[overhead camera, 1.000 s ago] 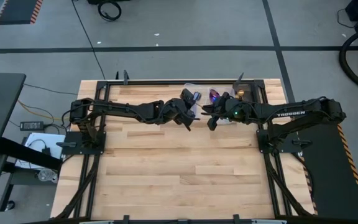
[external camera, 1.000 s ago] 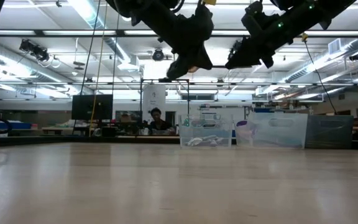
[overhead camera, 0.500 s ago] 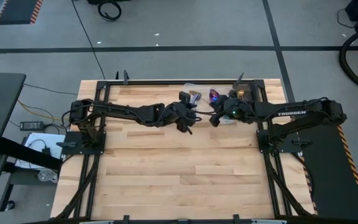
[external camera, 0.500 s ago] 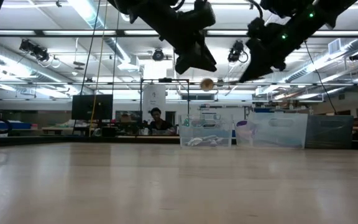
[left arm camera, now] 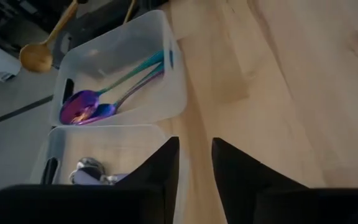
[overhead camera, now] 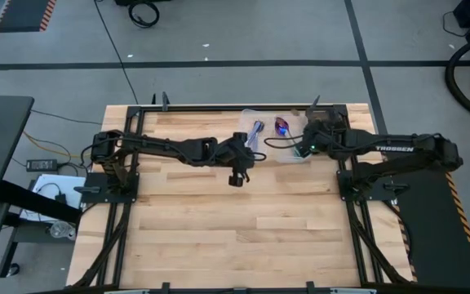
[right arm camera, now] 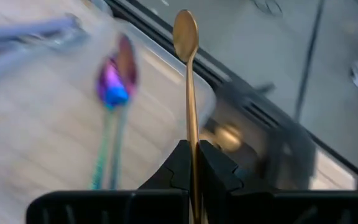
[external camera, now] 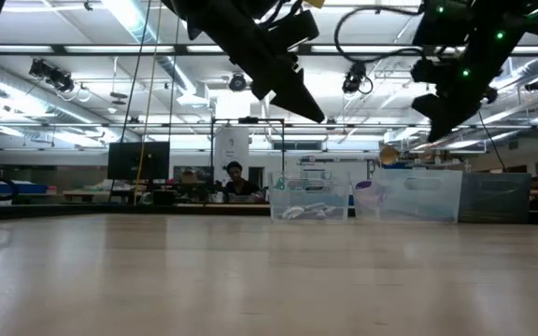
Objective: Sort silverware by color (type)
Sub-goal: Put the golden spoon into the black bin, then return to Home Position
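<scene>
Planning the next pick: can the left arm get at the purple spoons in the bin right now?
Probably yes. The left gripper carries nothing, its jaws are slightly apart, and the purple spoons lie uncovered in the open-topped bin ahead. The right gripper, holding the gold spoon, works nearby and could crowd it.

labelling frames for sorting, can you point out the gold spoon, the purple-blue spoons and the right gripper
gold spoon [right arm camera: 186, 34], right wrist view, on its bowl
purple-blue spoons [left arm camera: 79, 107], left wrist view, on a bowl, inside the clear bin
right gripper [right arm camera: 193, 163], right wrist view, between fingertips, shut on the gold spoon's handle

Gold spoon [right arm camera: 187, 93] upright; purple-blue spoons [left arm camera: 98, 102] binned.
</scene>
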